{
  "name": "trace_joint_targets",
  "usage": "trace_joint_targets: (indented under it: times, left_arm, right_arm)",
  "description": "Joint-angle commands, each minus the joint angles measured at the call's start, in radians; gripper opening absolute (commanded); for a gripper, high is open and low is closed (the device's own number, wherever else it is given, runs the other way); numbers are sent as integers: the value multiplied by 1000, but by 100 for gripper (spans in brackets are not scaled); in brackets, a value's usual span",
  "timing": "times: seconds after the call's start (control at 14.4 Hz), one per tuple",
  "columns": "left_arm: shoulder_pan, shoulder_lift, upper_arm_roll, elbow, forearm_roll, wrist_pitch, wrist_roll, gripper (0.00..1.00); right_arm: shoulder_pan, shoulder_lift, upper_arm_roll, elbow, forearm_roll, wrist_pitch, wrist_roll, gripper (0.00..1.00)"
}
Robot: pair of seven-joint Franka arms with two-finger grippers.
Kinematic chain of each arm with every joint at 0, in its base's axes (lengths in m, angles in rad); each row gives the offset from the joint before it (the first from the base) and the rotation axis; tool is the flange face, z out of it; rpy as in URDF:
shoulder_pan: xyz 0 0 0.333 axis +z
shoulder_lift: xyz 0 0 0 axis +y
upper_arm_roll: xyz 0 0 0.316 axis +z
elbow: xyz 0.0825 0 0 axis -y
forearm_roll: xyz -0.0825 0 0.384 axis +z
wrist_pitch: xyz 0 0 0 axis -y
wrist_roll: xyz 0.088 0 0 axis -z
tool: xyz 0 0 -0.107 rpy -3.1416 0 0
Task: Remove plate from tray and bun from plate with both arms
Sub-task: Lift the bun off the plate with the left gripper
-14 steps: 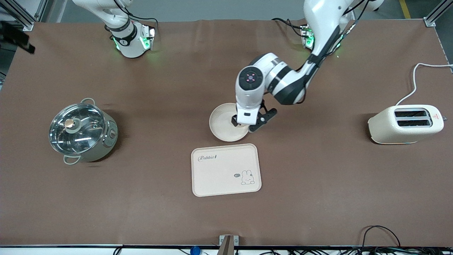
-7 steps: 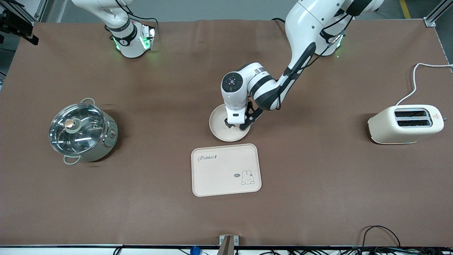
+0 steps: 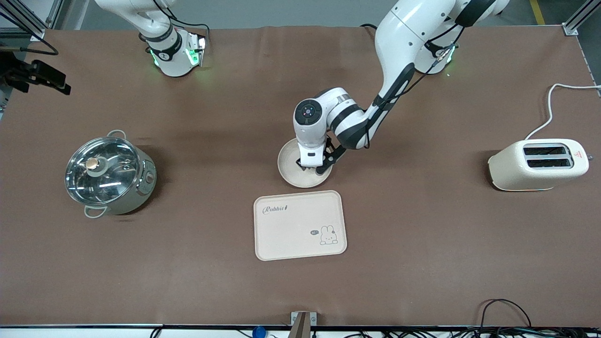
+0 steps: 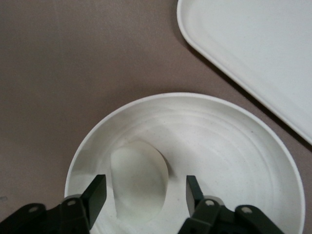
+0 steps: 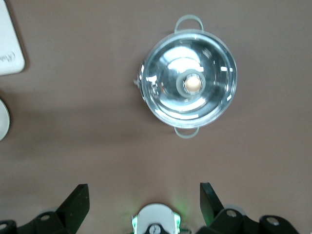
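Starting at the right arm's end of the table, the pot (image 3: 109,173) with its glass lid stands alone, with wide bare cloth all round it. The right gripper (image 5: 145,202) hangs high above the table with its jaws spread wide and nothing between them; that arm is moving lower and further in over the table.

At the middle of the table lies the plate (image 3: 290,168), flat on the cloth. The left gripper (image 3: 310,165) is lowered into it, jaws open, one finger (image 4: 96,193) on each side of the bun (image 4: 139,181). The bun rests on the plate floor near the rim, and I cannot tell if the pads touch it.

At about six o'clock from the plate is the tray (image 3: 300,225); its upper edge comes just beside the plate rim, with only a thin strip of cloth between them. The tray surface is bare.

Toward the left arm's end, at about three o'clock from the plate and well apart, stands the toaster (image 3: 538,164), its white cord (image 3: 550,108) running off the table edge.
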Motion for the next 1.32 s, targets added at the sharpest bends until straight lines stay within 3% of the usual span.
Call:
trace_joint_targets:
  times: [0.0,0.35,0.76,1.04,1.25]
  left_arm:
    - [-7,16,2,13,22,9,-36,71]
    - [-10,17,2,16,22,9,-36,53]
    - [19,-63,12,24,22,-22,-16,46]
    - [145,-149,11,26,22,-143,123,46]
    - [262,-149,12,26,56,-162,235,46]
  right_arm:
    - [12,-27,-1,55,-15,19,-13,100]
    - [6,-20,-2,49,-20,20,-8,100]
    - [1,-20,-4,32,-21,31,-9,100]
    - [1,-19,-5,32,-21,37,-11,100]
    - [8,-16,-5,31,-20,46,-8,100]
